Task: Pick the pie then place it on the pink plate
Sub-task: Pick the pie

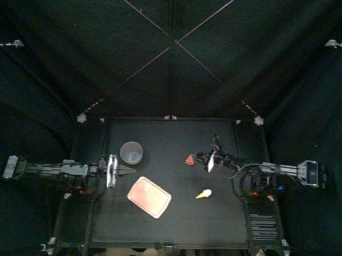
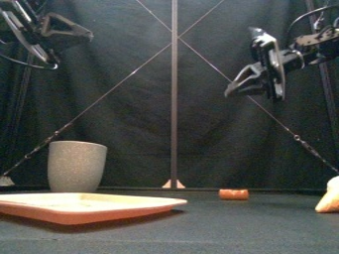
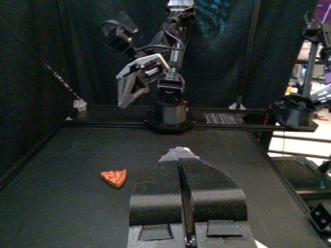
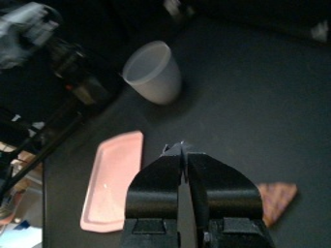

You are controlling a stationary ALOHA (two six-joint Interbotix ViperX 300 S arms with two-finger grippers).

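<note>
A pale tan wedge-shaped toy lies on the table right of the flat pink tray; it shows at the front view's right edge. A small red-orange wedge toy lies further back. My right gripper hangs high above the table, shut and holding nothing. My left gripper is also raised, at the left, shut and holding nothing. The tray holds nothing.
A tall grey speckled cup stands upright behind the tray at the back left. The right arm shows across the table in the left wrist view.
</note>
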